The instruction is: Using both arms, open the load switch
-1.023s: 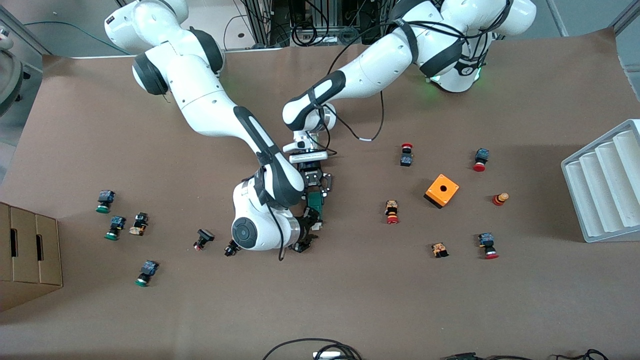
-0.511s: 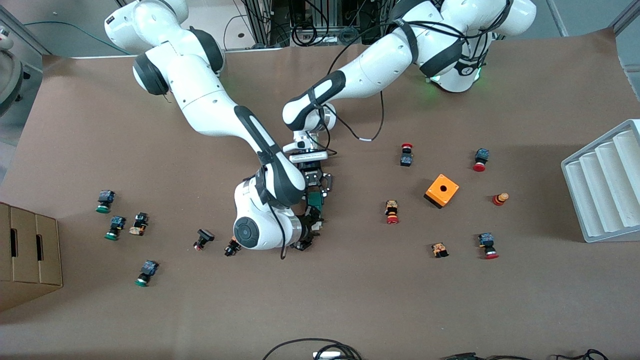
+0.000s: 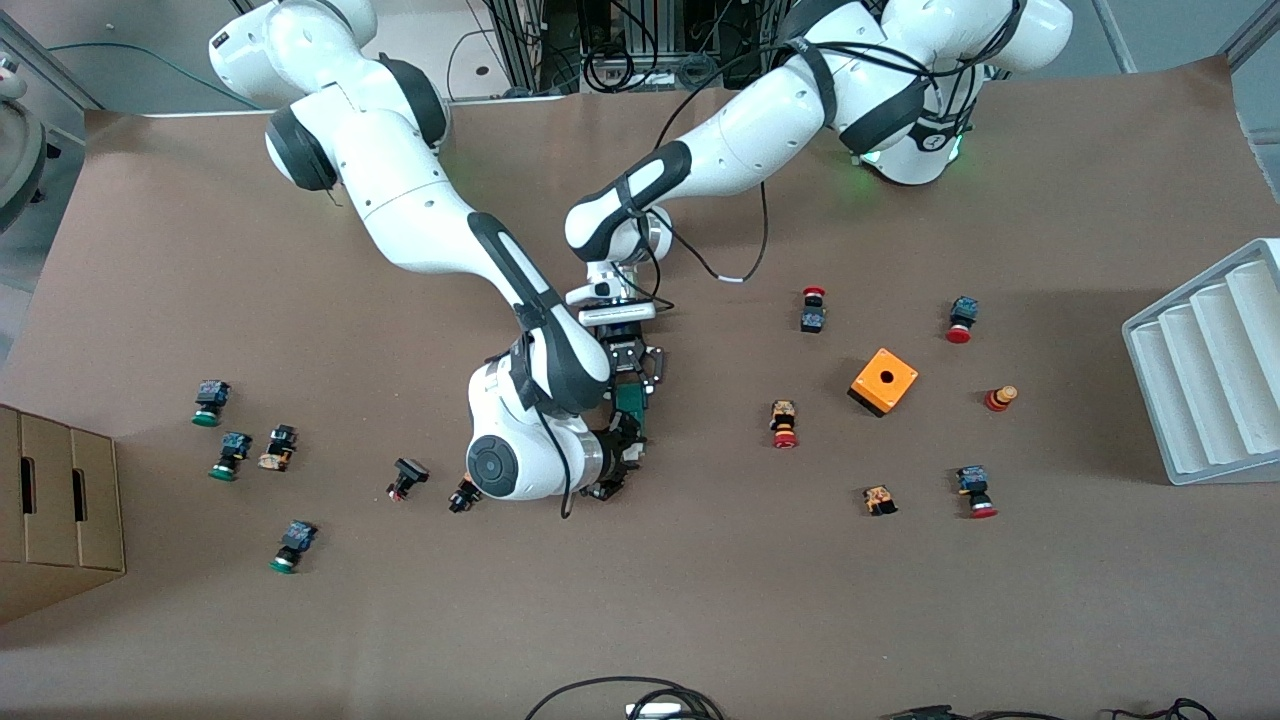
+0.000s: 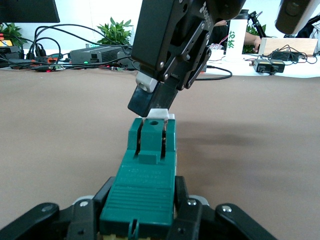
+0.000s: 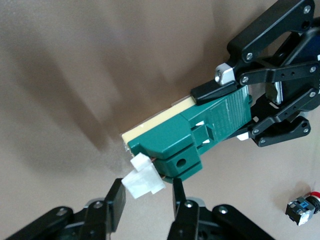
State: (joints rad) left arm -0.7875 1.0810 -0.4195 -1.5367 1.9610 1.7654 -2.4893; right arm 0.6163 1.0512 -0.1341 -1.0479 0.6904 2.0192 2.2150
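The load switch is a narrow dark-green block held above the middle of the table, between the two grippers. In the left wrist view the switch runs lengthwise away from the left gripper, whose fingers are clamped tight on the sides of one end of the green body. At the other end sits the white tab. The right gripper stands at that end with its two fingers on either side of the tab, partly open; whether the pads actually press the tab cannot be told. Seen from the left wrist, the right gripper comes down at a slant onto the tab end.

In the front view the left gripper is at the end of the switch farther from the camera and the right gripper at the nearer end. Toward the left arm's end of the table lie an orange box with a hole, red-capped buttons and a white tray. Toward the right arm's end lie green-capped buttons and a cardboard box.
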